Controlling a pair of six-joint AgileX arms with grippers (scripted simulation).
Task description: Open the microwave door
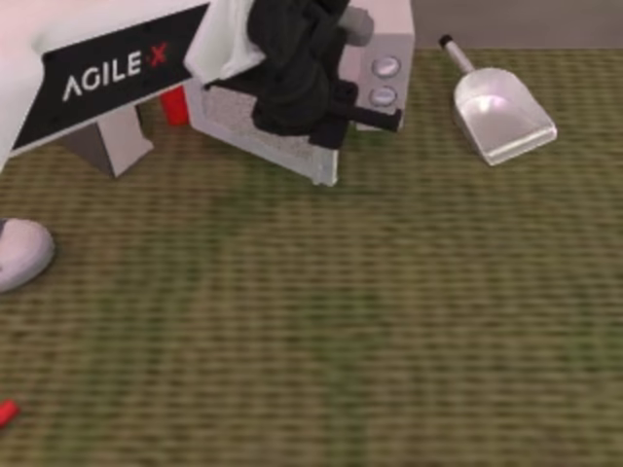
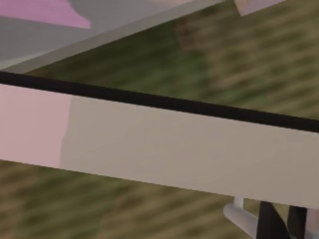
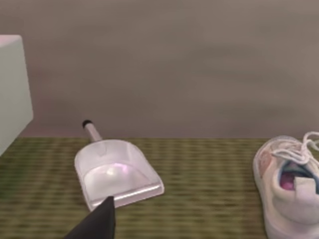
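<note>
Currently the microwave (image 1: 375, 58) sits at the tabletop's (image 1: 341, 321) far edge, left of centre, its microwave door (image 1: 277, 141) swung partly open toward the near-left. Left gripper (image 1: 384, 119) is at the door's free edge by the two knobs (image 1: 385, 80); can't tell whether its claw is apart or clamped. Right gripper (image 3: 99, 221) shows only one dark fingertip, state unclear. Clear scoop (image 1: 501, 107) lies near the far right edge; white shoe (image 1: 19, 253) at the left edge.

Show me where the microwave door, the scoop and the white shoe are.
microwave door (image 1: 255, 133): top view, on its speckled mesh window.
scoop (image 1: 501, 117): top view, on the bowl of the scoop.
white shoe (image 3: 291, 194): right wrist view, on its side.
</note>
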